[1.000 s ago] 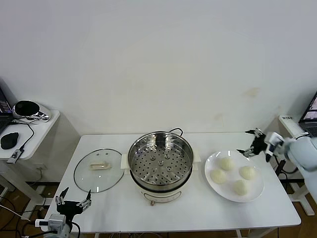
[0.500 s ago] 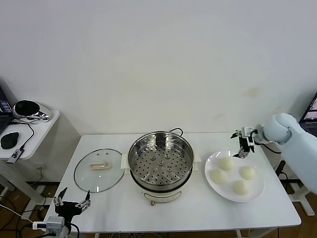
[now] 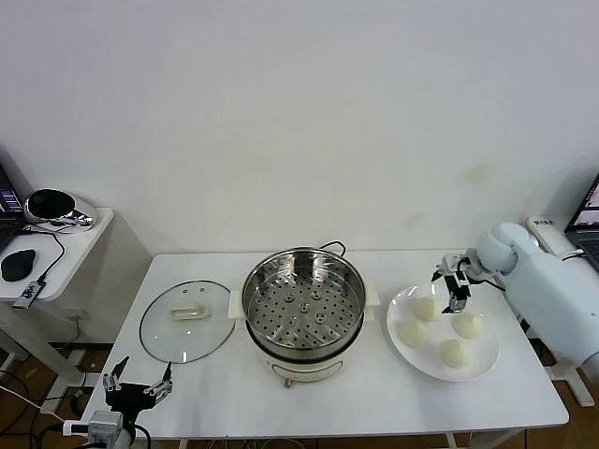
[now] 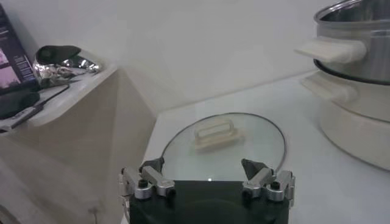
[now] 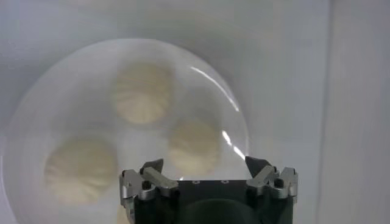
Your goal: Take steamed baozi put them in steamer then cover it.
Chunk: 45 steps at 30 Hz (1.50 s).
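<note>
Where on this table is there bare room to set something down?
Bare patches: the front strip of the table before the steamer, the front right corner past the plate, and the back edge behind the lid. Crowded: the plate, with four baozi under the open right gripper.

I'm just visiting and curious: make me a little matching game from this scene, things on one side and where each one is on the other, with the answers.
Things:
1. glass lid
2. steamer
3. baozi
4. right gripper

Places:
A. on the white plate
B. middle of the table, tray empty
C. open, above the plate's far edge
D. flat on the table, left of the steamer

Pairs: 1-D, 2-B, 3-A, 4-C
</note>
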Each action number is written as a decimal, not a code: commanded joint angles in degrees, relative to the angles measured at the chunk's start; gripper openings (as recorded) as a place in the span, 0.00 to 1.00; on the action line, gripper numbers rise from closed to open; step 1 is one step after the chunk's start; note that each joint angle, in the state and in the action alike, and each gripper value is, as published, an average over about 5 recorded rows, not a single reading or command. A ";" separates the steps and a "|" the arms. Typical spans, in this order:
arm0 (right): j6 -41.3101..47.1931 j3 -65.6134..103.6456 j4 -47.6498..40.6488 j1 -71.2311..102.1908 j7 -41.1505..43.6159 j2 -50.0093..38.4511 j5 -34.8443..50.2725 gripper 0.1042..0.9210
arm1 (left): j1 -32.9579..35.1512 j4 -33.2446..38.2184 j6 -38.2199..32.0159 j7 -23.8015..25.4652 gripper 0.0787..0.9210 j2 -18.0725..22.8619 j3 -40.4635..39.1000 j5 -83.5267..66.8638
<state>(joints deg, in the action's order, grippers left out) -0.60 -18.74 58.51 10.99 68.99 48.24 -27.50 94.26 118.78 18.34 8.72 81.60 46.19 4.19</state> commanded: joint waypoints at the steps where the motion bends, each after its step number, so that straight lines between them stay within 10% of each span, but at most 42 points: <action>1: -2.56 1.36 -5.54 0.91 0.11 3.65 -3.67 0.88 | 0.08 -0.48 -0.04 0.00 0.88 -0.02 -0.07 -0.03; 27: -2.40 2.37 -11.87 -0.09 -3.65 6.25 -3.47 0.88 | -0.03 -1.79 -0.18 -0.14 0.88 0.48 -0.11 -0.46; 45: -2.12 2.42 -11.90 -0.87 -3.26 5.77 -1.79 0.64 | -0.02 -1.79 -0.21 -0.29 0.88 0.66 -0.28 -0.46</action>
<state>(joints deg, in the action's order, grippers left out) -2.75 -16.32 46.89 10.18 65.86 53.97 -29.48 94.24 117.01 18.14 8.52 82.31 45.99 3.78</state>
